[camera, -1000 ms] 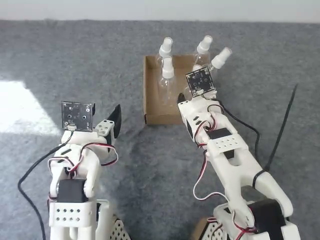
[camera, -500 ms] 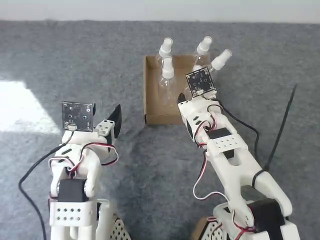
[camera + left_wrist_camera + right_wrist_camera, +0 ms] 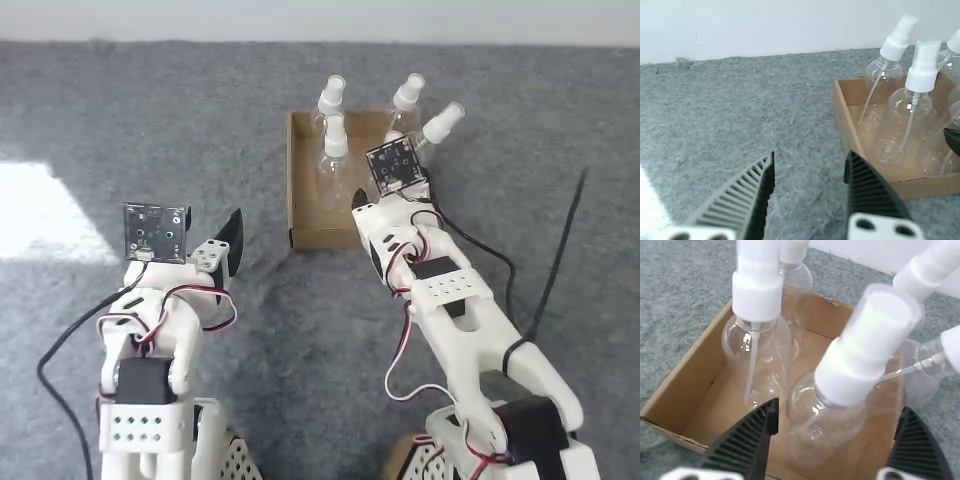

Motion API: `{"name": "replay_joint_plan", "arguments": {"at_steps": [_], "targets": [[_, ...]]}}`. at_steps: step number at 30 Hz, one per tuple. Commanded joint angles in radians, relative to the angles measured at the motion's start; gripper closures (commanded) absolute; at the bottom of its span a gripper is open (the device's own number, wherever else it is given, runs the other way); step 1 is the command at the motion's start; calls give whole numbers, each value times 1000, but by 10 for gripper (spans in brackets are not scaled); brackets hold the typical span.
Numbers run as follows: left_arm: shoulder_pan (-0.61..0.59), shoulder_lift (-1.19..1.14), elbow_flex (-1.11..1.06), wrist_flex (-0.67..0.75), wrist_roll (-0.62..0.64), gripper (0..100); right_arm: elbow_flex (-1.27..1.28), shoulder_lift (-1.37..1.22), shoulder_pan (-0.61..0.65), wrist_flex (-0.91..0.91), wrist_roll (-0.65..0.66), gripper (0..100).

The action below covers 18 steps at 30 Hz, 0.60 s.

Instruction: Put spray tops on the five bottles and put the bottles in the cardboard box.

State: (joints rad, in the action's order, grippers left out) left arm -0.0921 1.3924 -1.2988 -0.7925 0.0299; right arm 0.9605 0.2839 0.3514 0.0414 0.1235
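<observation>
Right gripper (image 3: 838, 410), jaws apart astride a bottle (image 3: 850, 365) in the cardboard box (image 3: 685, 390); careless withdrawal may topple it

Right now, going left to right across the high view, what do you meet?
Sunlit patch → left gripper → cardboard box → black cable. The bottles and the right arm overlap the box, so I leave them out.
</observation>
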Motion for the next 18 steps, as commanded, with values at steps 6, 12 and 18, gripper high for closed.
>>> {"name": "replay_joint_plan", "arguments": {"at_steps": [6, 12, 18], "targets": [[5, -6, 10, 26, -2, 794, -11, 159, 2, 59, 12, 700], [5, -6, 10, 26, -2, 794, -11, 266, -1, 96, 8, 701], [6, -6, 10, 26, -2, 794, -15, 390, 5, 154, 11, 701]]}}
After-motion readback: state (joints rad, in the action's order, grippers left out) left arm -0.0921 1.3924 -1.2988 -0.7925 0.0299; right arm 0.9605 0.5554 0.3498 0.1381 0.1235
